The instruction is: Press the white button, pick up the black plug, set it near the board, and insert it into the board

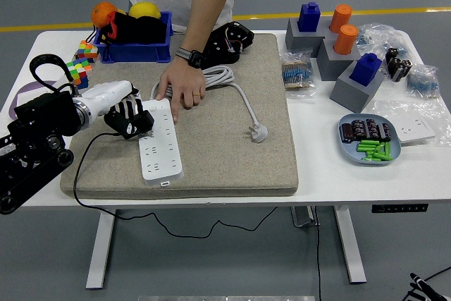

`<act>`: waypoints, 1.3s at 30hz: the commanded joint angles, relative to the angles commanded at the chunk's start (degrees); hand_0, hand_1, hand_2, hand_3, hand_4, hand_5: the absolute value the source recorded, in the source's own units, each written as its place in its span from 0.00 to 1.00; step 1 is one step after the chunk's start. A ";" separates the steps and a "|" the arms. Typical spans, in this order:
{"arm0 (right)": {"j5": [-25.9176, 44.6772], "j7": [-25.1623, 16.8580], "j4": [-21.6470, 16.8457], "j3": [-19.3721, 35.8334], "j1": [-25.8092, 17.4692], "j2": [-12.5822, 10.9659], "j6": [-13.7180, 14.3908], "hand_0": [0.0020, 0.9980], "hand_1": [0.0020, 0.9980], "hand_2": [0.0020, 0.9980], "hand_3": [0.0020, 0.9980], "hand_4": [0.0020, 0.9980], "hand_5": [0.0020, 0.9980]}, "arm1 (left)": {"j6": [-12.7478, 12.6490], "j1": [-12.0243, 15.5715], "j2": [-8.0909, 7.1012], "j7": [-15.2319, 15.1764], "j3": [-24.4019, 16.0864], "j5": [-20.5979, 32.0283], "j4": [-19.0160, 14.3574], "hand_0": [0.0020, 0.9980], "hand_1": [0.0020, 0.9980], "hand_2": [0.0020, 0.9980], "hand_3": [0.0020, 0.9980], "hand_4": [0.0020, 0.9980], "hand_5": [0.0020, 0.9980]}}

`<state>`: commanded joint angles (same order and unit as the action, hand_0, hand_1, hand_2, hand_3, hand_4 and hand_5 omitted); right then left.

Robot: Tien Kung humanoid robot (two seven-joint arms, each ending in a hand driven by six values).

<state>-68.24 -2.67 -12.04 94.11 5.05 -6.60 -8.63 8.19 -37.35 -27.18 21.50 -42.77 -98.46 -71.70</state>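
Observation:
The white power strip (160, 147) lies lengthwise on the left part of the beige mat (225, 153). My left hand (130, 119) sits against the strip's upper left edge, its black fingers curled. A thin black cable (76, 174) runs from under that hand over the mat's left side and off the table's front. The black plug is hard to tell apart from the black fingers that close on it. A person's hand (183, 89) presses flat on the strip's far end. My right hand's fingertips show at the bottom right corner.
A coiled white cable (220, 75) ends in a white plug (259, 132) at mid-mat. A blue bin (135, 46) and puzzle cubes (81, 61) stand at the back left. At the right are grey blocks (352, 86) and a blue plate of parts (350, 151).

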 joint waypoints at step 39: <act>-0.05 0.00 0.05 -0.25 -0.01 0.04 0.02 0.82 0.76 0.74 0.72 0.78 0.55 | 1.59 2.68 -0.75 2.89 -2.37 1.59 -4.10 0.24 0.39 0.41 0.43 0.77 0.00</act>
<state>-68.29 -2.67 -11.99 93.86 5.04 -6.56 -8.61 9.78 -34.67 -27.93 24.38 -45.15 -96.87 -75.80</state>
